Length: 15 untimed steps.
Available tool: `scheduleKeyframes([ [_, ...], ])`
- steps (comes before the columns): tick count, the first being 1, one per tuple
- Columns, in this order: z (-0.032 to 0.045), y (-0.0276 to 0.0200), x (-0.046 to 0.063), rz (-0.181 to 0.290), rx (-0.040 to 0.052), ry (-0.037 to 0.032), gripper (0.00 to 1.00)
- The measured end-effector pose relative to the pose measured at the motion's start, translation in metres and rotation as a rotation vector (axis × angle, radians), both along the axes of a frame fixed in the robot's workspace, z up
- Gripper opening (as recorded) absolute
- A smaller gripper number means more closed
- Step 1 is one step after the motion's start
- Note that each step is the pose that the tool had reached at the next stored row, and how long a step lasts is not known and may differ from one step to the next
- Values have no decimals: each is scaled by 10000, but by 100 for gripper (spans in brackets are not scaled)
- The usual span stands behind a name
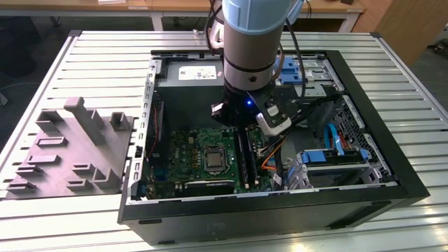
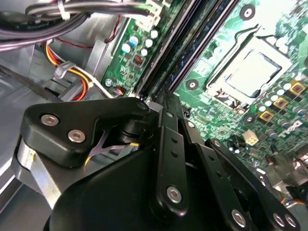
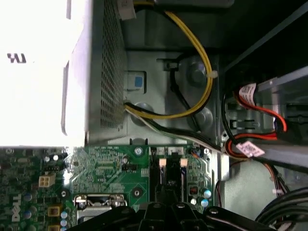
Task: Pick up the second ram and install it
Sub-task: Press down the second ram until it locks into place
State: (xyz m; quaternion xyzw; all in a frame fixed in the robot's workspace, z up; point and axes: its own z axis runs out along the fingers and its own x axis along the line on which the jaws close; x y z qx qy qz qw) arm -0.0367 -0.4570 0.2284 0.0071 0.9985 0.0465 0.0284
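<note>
Claw (image 2: 163, 98) fingers are sitting pressed close together, tips down on the long memory slots (image 2: 192, 45) in the second wrist view; whether they are pinching anything between them cannot be told. Seen in the exterior view, the arm (image 1: 251, 47) is reaching into the open computer case (image 1: 392, 173), and the slots (image 1: 244, 157) are lying at about three o'clock from the processor socket (image 1: 211, 158) on the green board (image 1: 178, 152). One ram stick (image 2: 211, 41) is sitting in a slot just ahead of the fingertips.

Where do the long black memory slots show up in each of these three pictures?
Exterior view: the slots run across the green board, on the exterior view's right of the processor socket.
Second wrist view: the slots lie between the socket and the board's edge.
First wrist view: the slots end in pale clips.
Shared landmark: the socket, whose metal frame also shows in the first wrist view.
</note>
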Motion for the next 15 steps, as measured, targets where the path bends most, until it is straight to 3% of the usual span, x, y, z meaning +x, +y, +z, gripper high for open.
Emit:
scheduleKeyframes([
  [9,0,-236,0,0,-17,-2,10],
  [15,0,-339,0,-1,-324,-1,10],
])
